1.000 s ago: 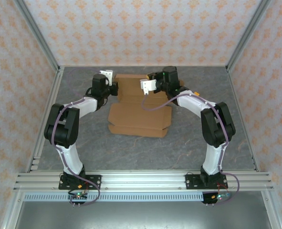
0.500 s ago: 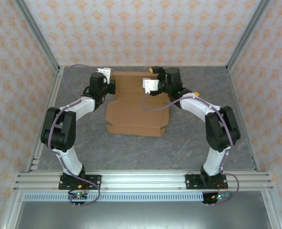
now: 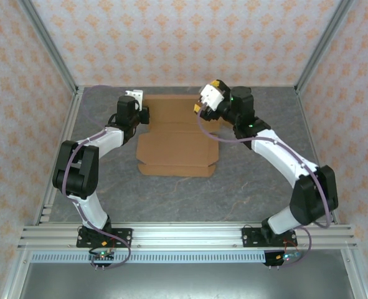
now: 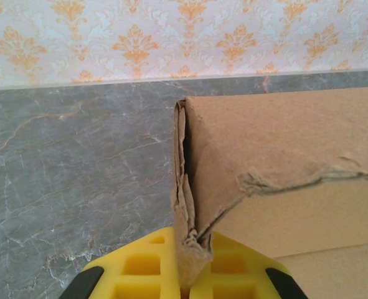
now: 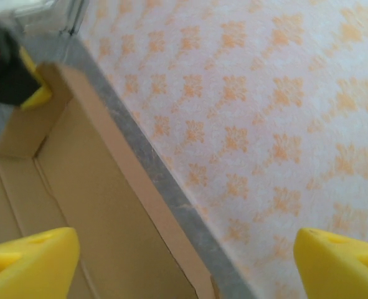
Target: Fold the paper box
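Early going: the paper box lies mostly flat, left hand pinching one raised back flap, right hand spread wide.

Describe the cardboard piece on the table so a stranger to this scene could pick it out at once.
Start at the grey marbled table walled in by orange-patterned wallpaper. Toward its far end, between the two arms, lies the paper box. It is a plain brown cardboard sheet, partly folded, with its far-left corner pinched in the left gripper; its brown stands out against the black-and-white arms.
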